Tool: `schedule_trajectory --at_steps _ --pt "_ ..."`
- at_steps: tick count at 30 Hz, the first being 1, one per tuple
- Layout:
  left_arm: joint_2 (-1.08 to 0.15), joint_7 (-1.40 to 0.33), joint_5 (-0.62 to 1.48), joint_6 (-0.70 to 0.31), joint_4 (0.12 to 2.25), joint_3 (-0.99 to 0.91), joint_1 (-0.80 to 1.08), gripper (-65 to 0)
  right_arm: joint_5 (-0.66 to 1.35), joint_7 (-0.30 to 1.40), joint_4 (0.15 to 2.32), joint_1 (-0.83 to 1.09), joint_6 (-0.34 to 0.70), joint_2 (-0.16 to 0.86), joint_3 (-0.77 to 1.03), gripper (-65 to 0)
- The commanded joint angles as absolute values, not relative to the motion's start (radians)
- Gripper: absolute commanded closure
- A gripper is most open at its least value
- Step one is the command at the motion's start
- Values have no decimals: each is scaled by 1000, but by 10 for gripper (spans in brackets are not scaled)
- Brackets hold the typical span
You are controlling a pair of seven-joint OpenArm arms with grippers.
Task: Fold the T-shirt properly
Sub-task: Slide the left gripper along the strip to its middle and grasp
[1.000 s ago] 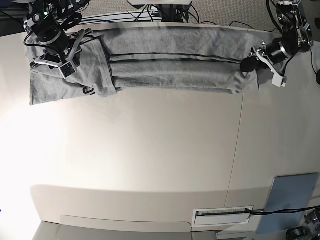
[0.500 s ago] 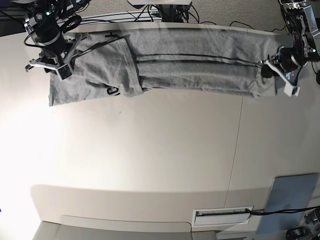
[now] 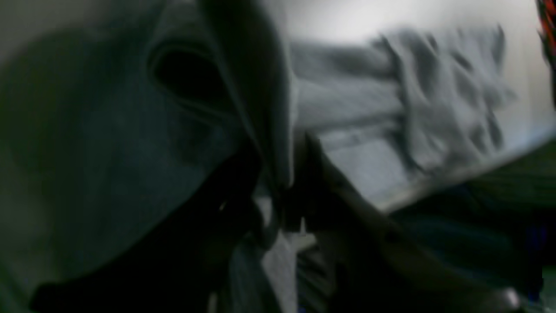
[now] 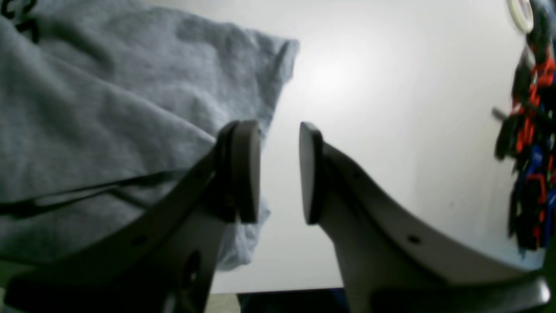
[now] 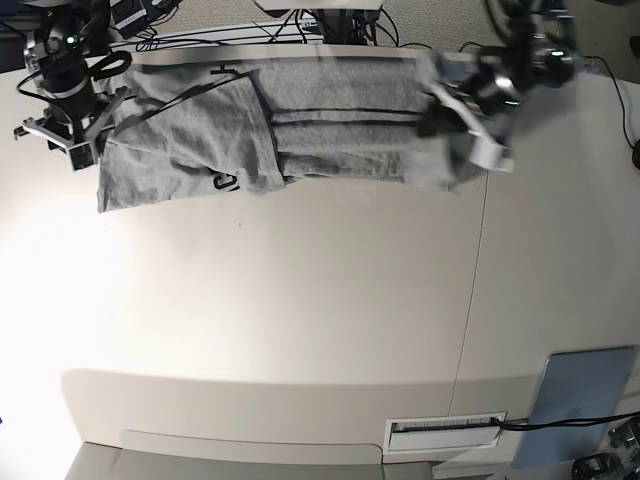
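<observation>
The left gripper (image 5: 462, 122), clamped on the T-shirt (image 5: 330, 125), has swung inward along the desk's (image 5: 300, 320) far edge, while the right gripper (image 4: 279, 171), now spread and empty, sits beside the far corner.

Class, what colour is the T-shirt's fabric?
Heather grey; the T-shirt shows best in the right wrist view.

T-shirt (image 5: 330, 125): heather-grey, folded into a long band along the worktop's far edge. Dark lines run lengthwise along the folds. Far-left end lies flat, a flap turned over showing a bit of black lettering. Right end bunched and raised off the surface.
</observation>
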State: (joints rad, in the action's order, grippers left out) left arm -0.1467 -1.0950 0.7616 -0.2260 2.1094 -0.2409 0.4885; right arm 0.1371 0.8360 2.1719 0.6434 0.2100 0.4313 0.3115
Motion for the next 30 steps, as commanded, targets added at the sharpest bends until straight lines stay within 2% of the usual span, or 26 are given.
schedule_trajectory --at_steps 1,4,9,15,23,27,28,30 --pt "-147 -1054 758 -211 2129 -187 480 0 135 815 2179 645 204 446 333 -162" --pt "-142 -1019 678 -152 2130 -21 455 0 134 815 2168 645 204 446 348 -162" --pt "-73 -1008 626 -146 2129 139 411 0 134 816 2148 645 204 446 349 -162" --pt "-30 -1000 566 -108 2122 216 390 0 134 821 2145 646 204 446 349 -162" --pt "-30 -954 535 -134 2090 227 379 -9 134 821 2145 645 204 446 349 -162" --pt "-30 -934 559 -213 2085 227 379 -334 134 821 2145 645 204 446 349 -162" --pt "-30 -923 565 -231 2085 227 379 -381 134 822 2145 645 204 446 349 -162" --pt "-30 -910 582 -237 2085 227 379 -396 134 822 2145 645 204 446 349 -162"
